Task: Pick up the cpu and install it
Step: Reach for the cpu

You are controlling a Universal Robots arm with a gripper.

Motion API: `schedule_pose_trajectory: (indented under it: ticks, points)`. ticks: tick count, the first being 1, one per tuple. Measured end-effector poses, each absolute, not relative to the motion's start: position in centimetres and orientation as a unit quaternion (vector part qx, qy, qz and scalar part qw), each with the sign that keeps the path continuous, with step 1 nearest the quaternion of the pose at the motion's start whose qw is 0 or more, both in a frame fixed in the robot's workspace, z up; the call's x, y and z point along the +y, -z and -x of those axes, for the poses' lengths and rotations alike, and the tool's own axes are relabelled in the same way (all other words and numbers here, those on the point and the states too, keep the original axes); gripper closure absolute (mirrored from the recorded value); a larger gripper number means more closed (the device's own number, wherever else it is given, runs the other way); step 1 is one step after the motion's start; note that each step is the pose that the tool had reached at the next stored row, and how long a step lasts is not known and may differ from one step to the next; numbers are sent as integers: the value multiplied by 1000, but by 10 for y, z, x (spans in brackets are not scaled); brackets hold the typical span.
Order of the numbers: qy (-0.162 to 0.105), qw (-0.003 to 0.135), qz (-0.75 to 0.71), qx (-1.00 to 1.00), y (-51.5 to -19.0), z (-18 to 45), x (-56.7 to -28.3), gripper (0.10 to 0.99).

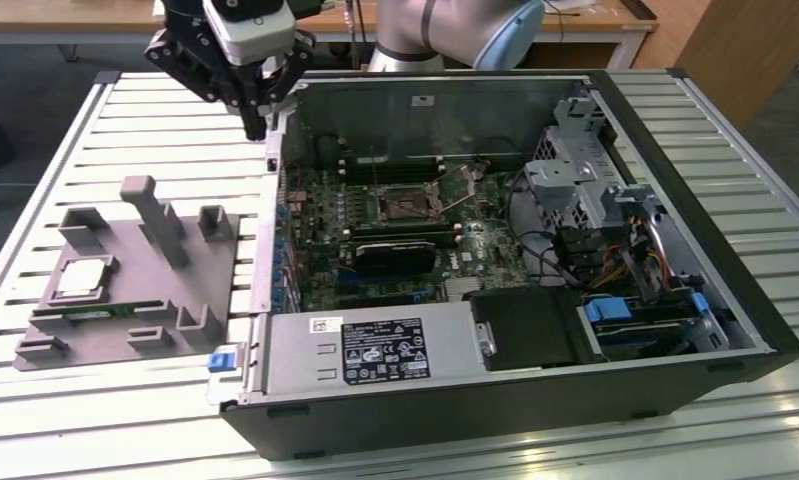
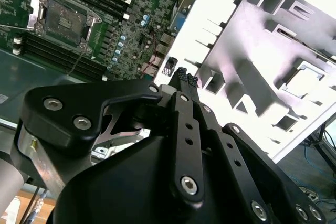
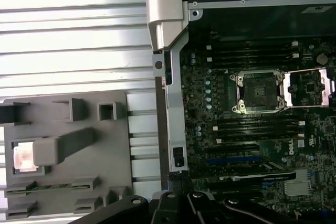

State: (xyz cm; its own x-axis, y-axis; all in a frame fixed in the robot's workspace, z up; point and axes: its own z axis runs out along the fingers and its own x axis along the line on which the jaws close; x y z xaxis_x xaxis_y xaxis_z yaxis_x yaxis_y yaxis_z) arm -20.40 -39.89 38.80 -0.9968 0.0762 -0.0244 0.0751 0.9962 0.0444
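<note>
Tool (image 1: 255, 131) closed near case edge (image 1: 274, 170), cpu (image 1: 84, 278) in grey tray (image 1: 159, 285), well apart

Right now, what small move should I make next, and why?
Probably carry the gripper toward the exterior view's left, over the cpu: it lies untouched in the gray holder, while the gripper hangs empty above the case wall.

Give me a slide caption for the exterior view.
Pincer hovers over the open computer case's edge; the cpu lies in the grey holder on the exterior view's left, motherboard socket open.
</note>
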Motion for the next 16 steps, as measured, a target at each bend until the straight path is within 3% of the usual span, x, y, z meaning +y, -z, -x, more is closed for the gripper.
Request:
schedule_pose_trajectory:
  ticks: [16]
  points:
    - [-22,13,-38,999,-387,213,-399,980]
